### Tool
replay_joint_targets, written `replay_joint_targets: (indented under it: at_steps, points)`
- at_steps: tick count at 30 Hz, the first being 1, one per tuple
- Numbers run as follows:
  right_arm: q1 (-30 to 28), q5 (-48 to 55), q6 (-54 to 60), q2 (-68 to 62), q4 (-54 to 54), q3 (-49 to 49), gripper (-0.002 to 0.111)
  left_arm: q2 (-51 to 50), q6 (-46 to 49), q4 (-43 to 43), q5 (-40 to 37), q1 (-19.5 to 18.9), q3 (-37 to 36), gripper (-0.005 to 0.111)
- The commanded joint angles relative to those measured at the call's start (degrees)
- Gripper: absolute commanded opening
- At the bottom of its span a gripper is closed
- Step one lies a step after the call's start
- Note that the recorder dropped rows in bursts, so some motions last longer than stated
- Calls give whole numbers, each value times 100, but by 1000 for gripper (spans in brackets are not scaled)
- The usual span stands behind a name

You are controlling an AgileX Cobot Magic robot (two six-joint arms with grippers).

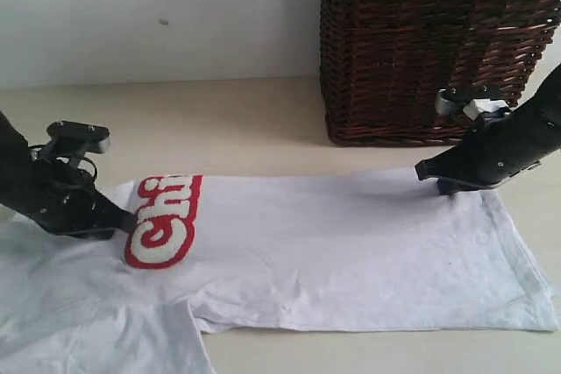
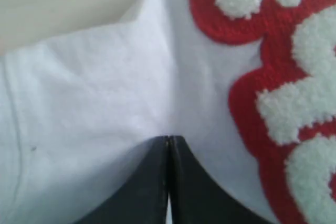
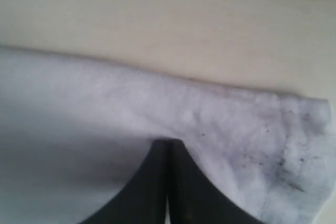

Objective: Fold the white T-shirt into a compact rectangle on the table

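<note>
From outside, the white T-shirt [image 1: 333, 243] lies flat on the table [image 1: 219, 120], its long axis running from my left gripper [image 1: 128, 223] to my right gripper [image 1: 425, 171]. Left wrist: jaws pressed together, tips on cloth beside the red lettering [image 2: 247, 93] — a pinch I cannot confirm. Right wrist: closed too, at the shirt's far edge.

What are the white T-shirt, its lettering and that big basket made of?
The white T-shirt: soft matte knit, probably cotton; it creases limply. The lettering: fuzzy white pile, towel-like, on a red band. The basket: dark brown woven wicker, slightly glossy strands; exact fibre unclear.
</note>
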State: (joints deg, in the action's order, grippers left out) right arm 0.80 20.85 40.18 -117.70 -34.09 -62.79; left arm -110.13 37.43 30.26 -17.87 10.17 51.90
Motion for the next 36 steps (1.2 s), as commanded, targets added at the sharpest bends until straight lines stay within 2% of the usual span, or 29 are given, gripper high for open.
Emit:
replay_joint_targets:
  at_steps: [1, 6, 10, 19, 27, 31, 34, 36]
  points:
    - [-10, -519, 64, -452, 374, 42, 0, -247, -54, -127, 652, -357, -10, 0]
    - [-22, -511, 24, -626, 593, -13, 0, -247, -54, -127, 560, -568, -10, 0]
    - [-22, -225, 23, -488, 461, -109, 0, -93, -54, -110, 400, -543, -10, 0]
    - [57, 260, 201, 623, 47, -162, 0, 1132, 25, -110, -74, -432, -10, 0]
    - [124, 1423, 306, 1788, -9, -162, 0, 2159, 982, -110, -1803, -392, -76, 0]
    - [124, 2141, 145, 2386, 259, -162, 0, 2598, 1186, -110, -2250, -22, -426, 0]
    - [124, 2637, 61, 2741, 236, -78, 0, 2884, 1175, -199, -2478, 522, -797, 1]
    - [124, 2696, 61, 2970, 123, 98, 0, 3082, 1080, -201, -2684, 1018, -1071, 8]
